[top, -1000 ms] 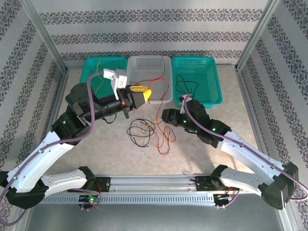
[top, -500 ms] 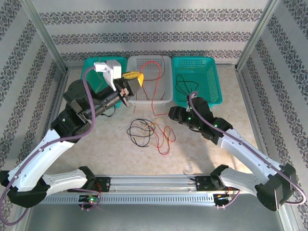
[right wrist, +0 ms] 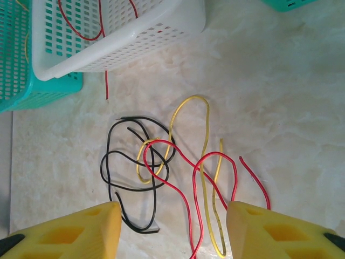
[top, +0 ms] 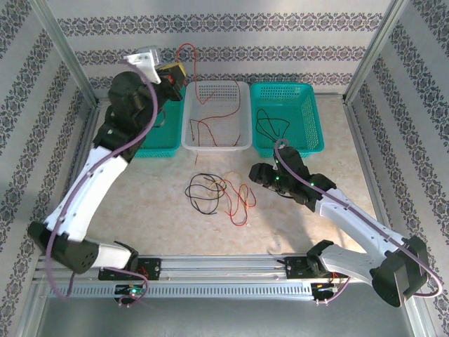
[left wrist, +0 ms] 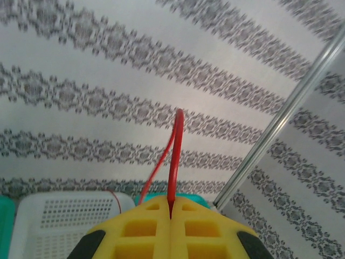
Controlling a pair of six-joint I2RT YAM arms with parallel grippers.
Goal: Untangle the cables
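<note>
Loosely curled thin cables (right wrist: 168,162), perforated plastic basket (right wrist: 126,43)

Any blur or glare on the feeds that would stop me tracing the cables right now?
Top external: even light, soft shadows, no glare; tangle small but readable. Left wrist: red cable sharp, left gripper close to the lens and slightly soft. Right wrist: tangle crisp, right gripper soft at the bottom edge.
</note>
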